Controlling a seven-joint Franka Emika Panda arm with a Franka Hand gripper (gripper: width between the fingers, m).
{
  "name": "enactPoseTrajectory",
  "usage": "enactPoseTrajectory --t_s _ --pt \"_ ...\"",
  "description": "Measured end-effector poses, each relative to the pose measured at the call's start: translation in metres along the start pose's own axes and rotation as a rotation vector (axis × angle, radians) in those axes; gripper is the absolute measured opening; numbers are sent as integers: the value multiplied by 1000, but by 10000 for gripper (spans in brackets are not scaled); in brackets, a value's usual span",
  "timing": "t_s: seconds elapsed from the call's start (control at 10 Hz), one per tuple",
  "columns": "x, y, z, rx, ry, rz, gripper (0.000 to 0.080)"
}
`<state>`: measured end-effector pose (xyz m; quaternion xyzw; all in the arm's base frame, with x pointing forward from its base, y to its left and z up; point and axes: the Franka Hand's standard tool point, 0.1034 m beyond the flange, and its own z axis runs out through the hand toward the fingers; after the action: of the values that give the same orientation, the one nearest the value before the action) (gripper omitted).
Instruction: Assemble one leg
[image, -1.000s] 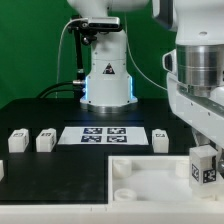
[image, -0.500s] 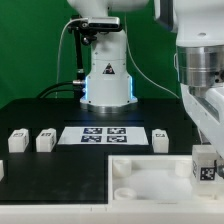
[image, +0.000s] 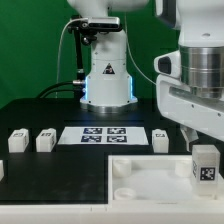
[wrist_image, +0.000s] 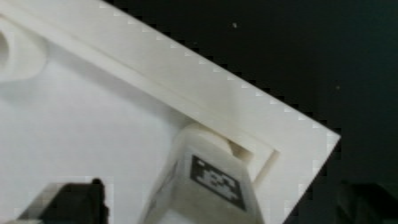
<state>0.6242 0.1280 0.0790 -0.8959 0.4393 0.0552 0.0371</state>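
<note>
At the lower right of the exterior view, the leg (image: 205, 164) stands upright in the corner of the white tray (image: 150, 185). The gripper (image: 204, 136) hangs just above it with its fingers spread wider than the block, holding nothing. In the wrist view one dark finger (wrist_image: 71, 203) sits apart from the leg, with bare tray floor between them.

The main risk, as I judge it, is that the leg only rests in the corner socket and is not pushed or twisted home; whether it is fully down cannot be told. If the gripper comes down off-centre, a finger could strike the top of the block and tip it against the tray rim, or lever it out. Closing on it askew could turn it crooked, and a grip too near the top might slip on the smooth plastic.

The leg is a small white squarish block with a black-and-white square marker on the face toward the camera. Other blocks (image: 44, 141) like it stand on the dark bench (image: 60, 175) beside the marker board (image: 103, 134), across the middle of the frame.
</note>
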Motion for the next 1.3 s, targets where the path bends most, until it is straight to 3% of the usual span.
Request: enactPoseTrajectory --t_s 0.3,0.5,0.7,0.9,1.0,1.1,1.2,1.3 --pt "2 1 1 -42 44 -500 649" --pt "0 2 5 -55 62 -755 649" --pt "9 5 5 -48 76 -779 649" --pt "7 5 6 -47 75 -758 620" --pt "7 5 6 -46 74 -746 440" --pt "6 4 6 -38 73 -632 440" --pt "6 4 6 -33 74 -518 292" --pt "6 4 6 -30 75 -434 294"
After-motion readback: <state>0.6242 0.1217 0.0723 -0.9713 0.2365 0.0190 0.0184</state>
